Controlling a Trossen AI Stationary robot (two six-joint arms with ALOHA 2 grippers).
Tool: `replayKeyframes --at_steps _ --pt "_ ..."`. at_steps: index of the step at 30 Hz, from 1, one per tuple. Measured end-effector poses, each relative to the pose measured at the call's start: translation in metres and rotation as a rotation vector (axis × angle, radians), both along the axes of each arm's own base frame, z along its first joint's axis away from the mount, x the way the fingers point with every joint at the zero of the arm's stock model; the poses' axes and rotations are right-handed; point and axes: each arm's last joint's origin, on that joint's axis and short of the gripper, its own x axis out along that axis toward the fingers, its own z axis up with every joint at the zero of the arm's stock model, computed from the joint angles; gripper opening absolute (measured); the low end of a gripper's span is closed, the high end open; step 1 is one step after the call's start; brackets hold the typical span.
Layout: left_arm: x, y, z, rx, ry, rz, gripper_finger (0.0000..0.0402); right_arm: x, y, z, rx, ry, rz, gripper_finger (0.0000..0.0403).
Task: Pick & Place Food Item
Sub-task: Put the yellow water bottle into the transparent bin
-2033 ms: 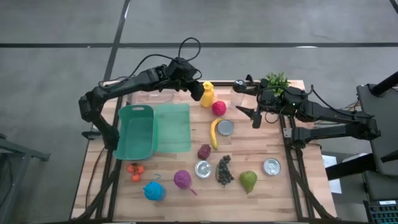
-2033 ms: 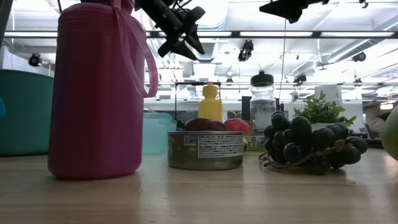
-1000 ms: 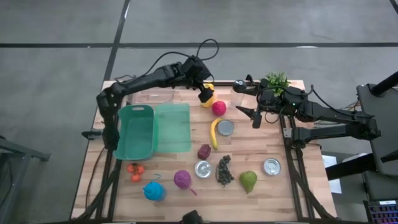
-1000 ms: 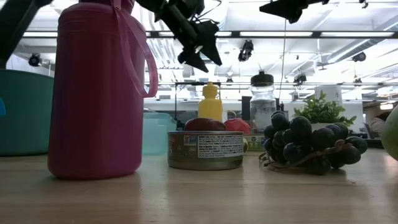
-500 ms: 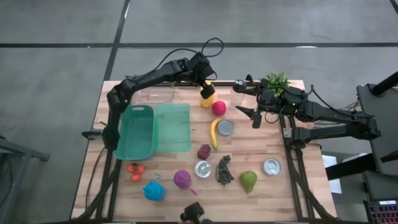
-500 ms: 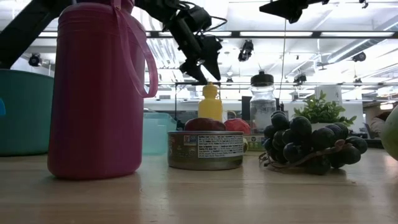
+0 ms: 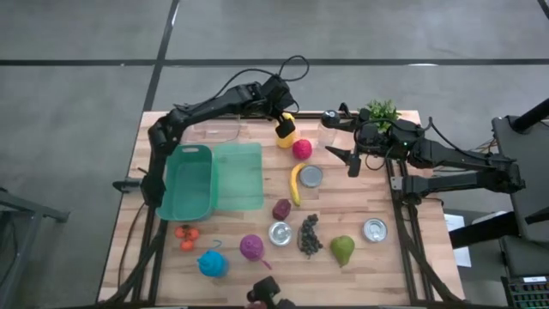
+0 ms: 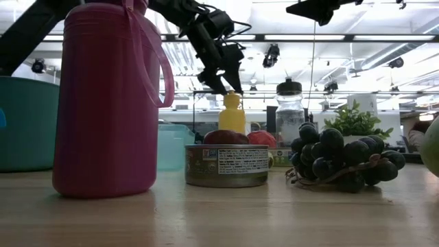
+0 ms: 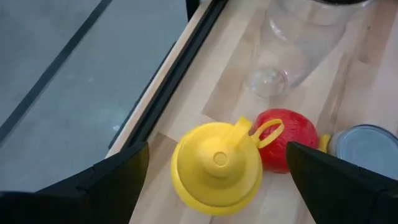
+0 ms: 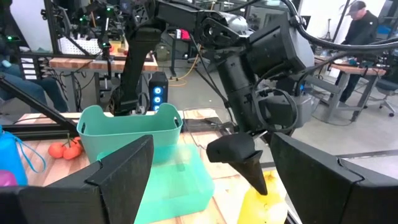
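A yellow squeeze bottle (image 9: pixel 216 167) stands upright at the table's far side, next to a red round fruit (image 9: pixel 287 139). My left gripper (image 8: pixel 223 84) hangs open just above the bottle's cap, slanting down, one finger on either side of it and touching nothing. In the high view the left gripper (image 7: pixel 281 123) covers part of the bottle (image 7: pixel 286 136). A banana (image 7: pixel 295 184), dark grapes (image 7: pixel 309 234) and a green pear (image 7: pixel 343 250) lie on the wood nearer the front. My right gripper (image 7: pixel 349 161) waits open and level, high over the table's right half, holding nothing.
A green basket (image 7: pixel 187 182) and a translucent green box (image 7: pixel 238 176) lie at the left. A clear jar (image 7: pixel 328 129) and a plant (image 7: pixel 381 112) stand at the far right. Cans (image 7: pixel 311 176) (image 7: pixel 280 233) (image 7: pixel 375 229), a pink jug (image 8: pixel 106 103) and tomatoes (image 7: pixel 186 236) are spread about.
My left gripper has come down toward the yellow bottle's cap and tipped further downward, staying open. Nothing on the table has moved.
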Motion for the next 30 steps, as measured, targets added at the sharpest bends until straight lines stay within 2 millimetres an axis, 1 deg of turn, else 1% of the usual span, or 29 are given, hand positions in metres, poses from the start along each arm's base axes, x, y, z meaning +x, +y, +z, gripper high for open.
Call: replayKeyframes --at_steps 6,13,16,20,30 --pt "0.003 0.004 -0.012 -0.011 0.026 0.005 0.0383 0.000 0.000 0.000 0.000 0.000 0.000 0.0323" --pt "0.003 0.006 -0.013 -0.012 0.029 0.009 0.0383 0.000 0.000 0.000 0.000 0.000 0.000 0.0323" --pt "0.003 0.006 -0.013 -0.013 0.028 0.011 0.0376 0.000 0.000 0.000 0.000 0.000 0.000 0.0323" --pt "0.003 0.006 -0.013 -0.013 0.028 0.011 0.0344 0.000 0.000 0.000 0.000 0.000 0.000 0.0323" --pt "0.003 0.006 -0.013 -0.013 0.028 0.011 0.0245 0.000 0.000 0.000 0.000 0.000 0.001 0.0323"
